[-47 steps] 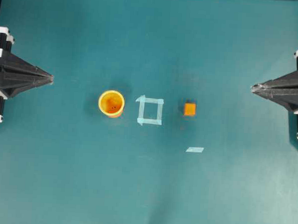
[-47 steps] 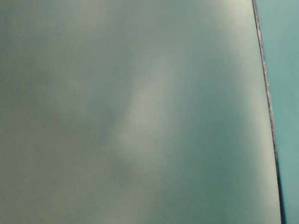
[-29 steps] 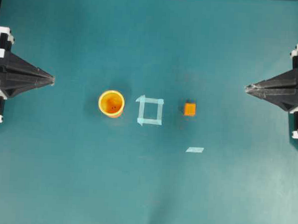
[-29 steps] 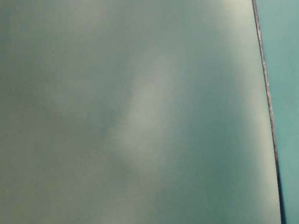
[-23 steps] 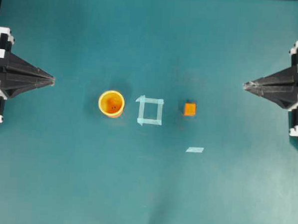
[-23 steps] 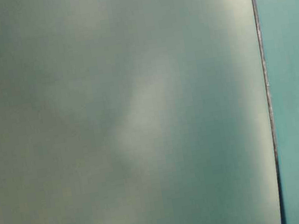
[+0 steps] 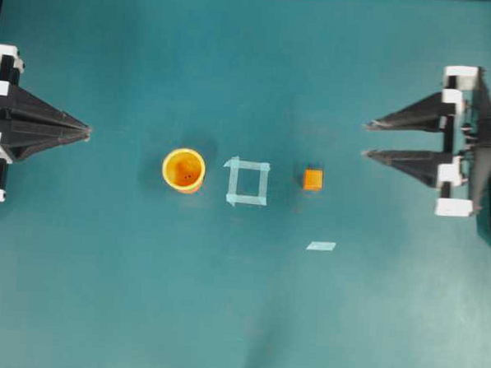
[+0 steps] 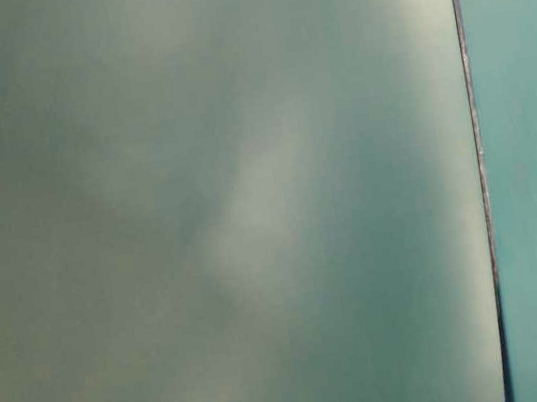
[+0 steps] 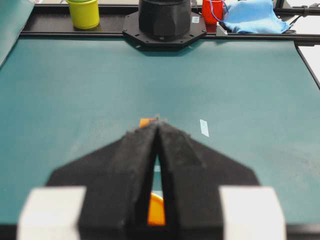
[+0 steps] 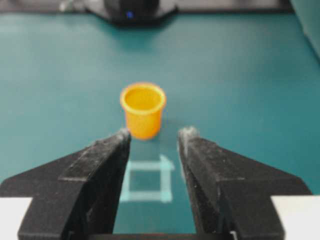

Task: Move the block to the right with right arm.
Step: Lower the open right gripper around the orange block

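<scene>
At right table edge, right hand (image 7: 367, 138) now spread and advanced toward block (image 7: 312, 179); grasp approach judged begun, block untouched.

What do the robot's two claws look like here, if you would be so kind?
Both are matte black, with two long wedge-shaped fingers tapering to points and white blocks at the finger bases. The right claw has greyish, worn-looking fingertips in its wrist view. The left claw has the same shape. No cables show on either.
</scene>
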Controlling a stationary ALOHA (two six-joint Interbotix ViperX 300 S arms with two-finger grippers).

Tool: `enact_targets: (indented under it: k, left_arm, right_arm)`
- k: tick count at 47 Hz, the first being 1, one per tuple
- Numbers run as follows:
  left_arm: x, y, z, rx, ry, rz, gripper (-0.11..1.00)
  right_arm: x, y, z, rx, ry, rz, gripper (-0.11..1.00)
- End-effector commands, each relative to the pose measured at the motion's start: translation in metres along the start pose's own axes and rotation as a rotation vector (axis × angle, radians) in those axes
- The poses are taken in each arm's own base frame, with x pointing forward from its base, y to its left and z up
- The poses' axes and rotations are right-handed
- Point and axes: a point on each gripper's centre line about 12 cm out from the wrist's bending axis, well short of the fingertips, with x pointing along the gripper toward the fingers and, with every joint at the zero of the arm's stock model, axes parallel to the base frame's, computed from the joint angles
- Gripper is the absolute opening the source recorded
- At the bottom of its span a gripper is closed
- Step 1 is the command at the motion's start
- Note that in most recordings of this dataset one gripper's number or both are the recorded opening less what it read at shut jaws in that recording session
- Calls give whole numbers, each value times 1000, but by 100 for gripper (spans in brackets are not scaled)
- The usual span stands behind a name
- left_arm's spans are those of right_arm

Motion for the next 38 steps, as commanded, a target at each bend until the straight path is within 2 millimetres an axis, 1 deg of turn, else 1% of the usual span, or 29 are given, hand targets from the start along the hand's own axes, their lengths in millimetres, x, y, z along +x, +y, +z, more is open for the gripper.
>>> enact_targets:
  k: [1, 14, 17, 23, 30, 38]
  left_arm:
    - [3, 0, 10, 5, -21, 0, 0]
    - [3, 0, 9, 6, -18, 1, 0]
    - [3, 0, 9, 5, -18, 0, 0]
    - [3, 0, 9, 5, -17, 0, 0]
    - [3, 0, 9, 5, -17, 0, 0]
    - [3, 0, 9, 5, -17, 0, 0]
  right_arm:
    - [12, -1, 7, 2, 2, -5, 51]
    - [57, -5, -22, -8, 154, -15, 52]
    - [66, -7, -31, -4, 189, -21, 52]
    - [84, -9, -55, -3, 273, -24, 52]
    - [99, -9, -78, -2, 348, -23, 52]
    - [103, -9, -104, -1, 428, -22, 53]
